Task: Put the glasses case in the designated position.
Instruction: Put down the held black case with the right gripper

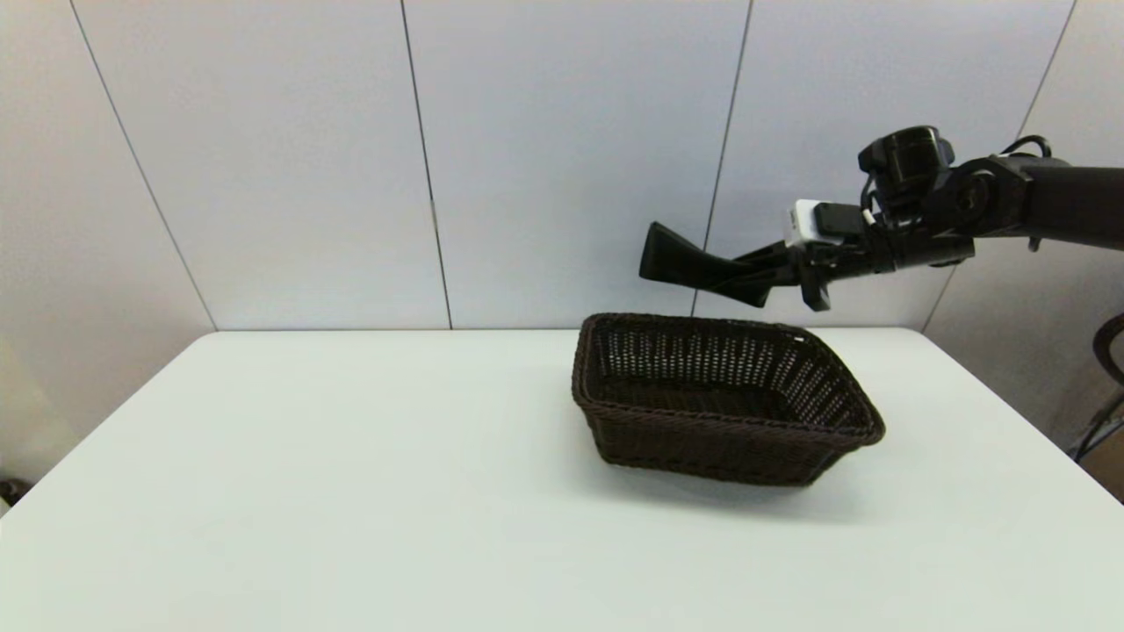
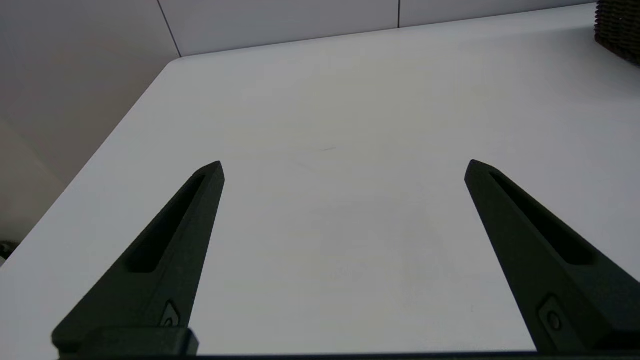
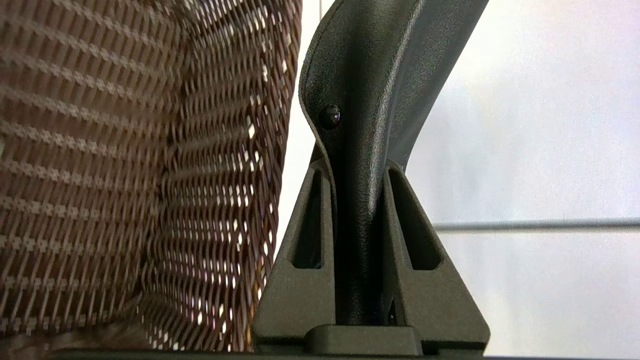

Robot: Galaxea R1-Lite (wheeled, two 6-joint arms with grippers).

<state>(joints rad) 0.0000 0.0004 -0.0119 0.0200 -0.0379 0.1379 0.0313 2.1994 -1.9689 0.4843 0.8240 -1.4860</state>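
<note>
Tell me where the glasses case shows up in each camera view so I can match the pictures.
Head view: the case is in the air above the basket's far rim, clamped in the right hand.
Left wrist view: the case is not in it; only a basket corner shows, beyond the open left hand.
Right wrist view: the case sticks out between the right hand's fingers.
Shared landmark: the woven basket.
</note>
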